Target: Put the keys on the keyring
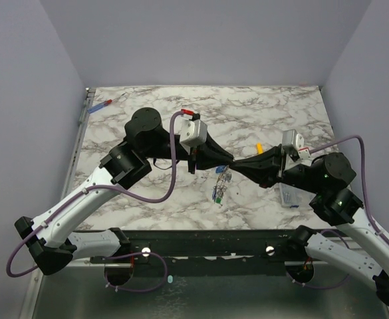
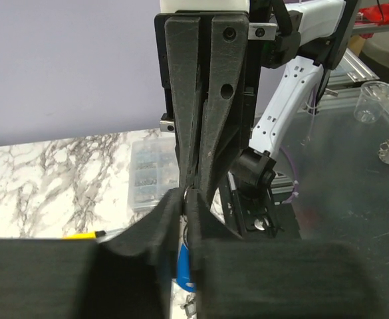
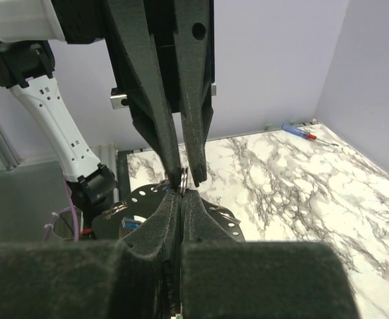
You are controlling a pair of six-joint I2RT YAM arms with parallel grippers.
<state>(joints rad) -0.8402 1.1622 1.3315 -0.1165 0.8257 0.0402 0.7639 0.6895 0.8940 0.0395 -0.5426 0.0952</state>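
Observation:
My left gripper (image 1: 230, 161) and right gripper (image 1: 237, 164) meet tip to tip above the middle of the marble table (image 1: 147, 199). The right one is closed on the thin silver keyring (image 3: 183, 178), which shows edge-on between the left gripper's fingertips (image 3: 172, 169) in the right wrist view. A few keys (image 1: 222, 175) hang just below the tips. A blue-tagged key (image 2: 184, 262) dangles between the left gripper's fingers (image 2: 155, 226) in the left wrist view. More keys (image 1: 217, 195) with coloured tags hang underneath.
A yellow-handled screwdriver (image 1: 259, 147) lies just behind the right gripper. A clear plastic box (image 1: 288, 196) sits under the right arm, near the table's front. A red and blue screwdriver (image 1: 101, 105) lies at the far left corner.

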